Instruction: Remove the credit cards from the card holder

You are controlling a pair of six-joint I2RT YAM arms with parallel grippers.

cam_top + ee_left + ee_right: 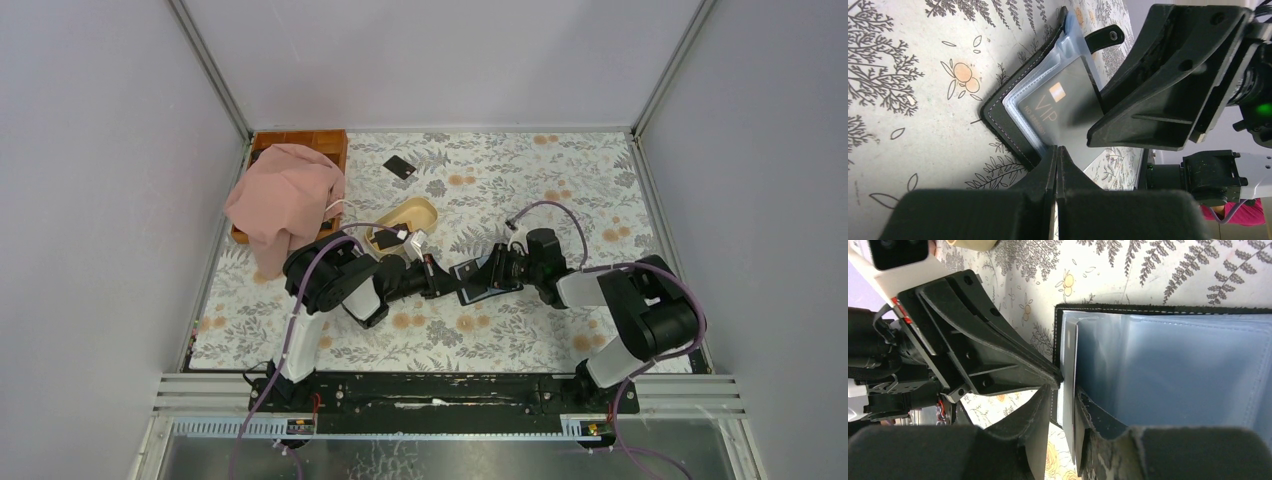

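The card holder point(468, 293) lies open on the flowered table between both arms, black outside point(998, 112) and blue-grey inside point(1173, 365). A dark credit card point(1058, 110) marked VIP sticks partway out of its clear sleeve. My left gripper point(1056, 152) is shut at the holder's edge. My right gripper point(1063, 405) comes from the opposite side, its jaws partly open around the holder's leaf by the card. In the top view the left gripper point(452, 275) and right gripper point(492, 278) nearly touch. Another black credit card point(400, 166) lies loose at the back of the table.
A beige oval dish point(405, 222) sits just behind the left arm. A pink cloth point(285, 200) drapes over a wooden box point(305, 140) at the back left. Grey walls with metal rails enclose the table on three sides.
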